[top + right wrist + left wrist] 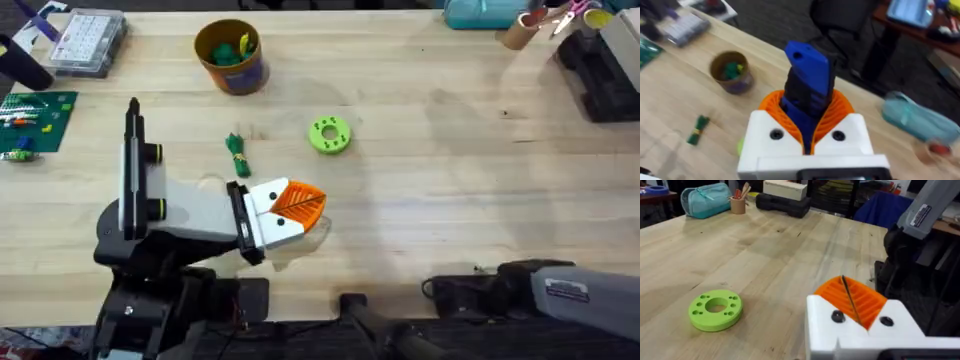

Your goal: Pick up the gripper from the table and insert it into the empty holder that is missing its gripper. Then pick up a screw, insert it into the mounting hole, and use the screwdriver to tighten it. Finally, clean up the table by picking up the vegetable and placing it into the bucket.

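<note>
My left gripper [300,205] sits low over the table [480,180] near the front middle, orange pads pressed together with only a thin dark line between them, nothing held; my left wrist view shows the same closed pads [852,300]. The vegetable [237,153] lies flat on the wood just beyond and slightly left of that gripper, apart from it, not touching. The lime-green ring [330,135] lies beyond the gripper and a bit right, also apart; in my left wrist view it [715,310] rests flat on bare wood. The bucket [231,57] stands farther back, well beyond the vegetable, with green and yellow bits inside. My right gripper [810,132] is clamped on the screwdriver [807,85], blue body standing up between the orange pads. From my right wrist view the bucket [732,72] and the vegetable [699,128] are both far off on the table. My right arm [560,292] lies along the front right edge.
</note>
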Tool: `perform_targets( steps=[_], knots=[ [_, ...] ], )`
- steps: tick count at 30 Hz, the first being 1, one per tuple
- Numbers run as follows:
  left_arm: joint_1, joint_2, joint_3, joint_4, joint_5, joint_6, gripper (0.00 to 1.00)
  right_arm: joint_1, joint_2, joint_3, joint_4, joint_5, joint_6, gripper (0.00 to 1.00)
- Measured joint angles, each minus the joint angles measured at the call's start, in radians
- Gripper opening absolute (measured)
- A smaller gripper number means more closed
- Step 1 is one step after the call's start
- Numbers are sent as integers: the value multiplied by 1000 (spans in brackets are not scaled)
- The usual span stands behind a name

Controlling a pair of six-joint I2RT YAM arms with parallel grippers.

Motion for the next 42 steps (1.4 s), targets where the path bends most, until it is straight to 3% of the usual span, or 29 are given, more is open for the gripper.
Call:
perform_targets(
  steps=[12, 28, 35, 42],
  knots=[
    [0, 0, 0, 0, 0, 0, 12, 220, 12, 3, 286, -144, 112, 50],
    [0, 0, 0, 0, 0, 0, 12, 477, 40, 5, 442, -294, 173, 50],
    [0, 0, 0, 0, 0, 0, 12, 503, 34, 5, 429, -426, 190, 49],
    [0, 0, 0, 0, 0, 0, 12, 502, 12, -21, 435, -463, 202, 50]
  ],
)
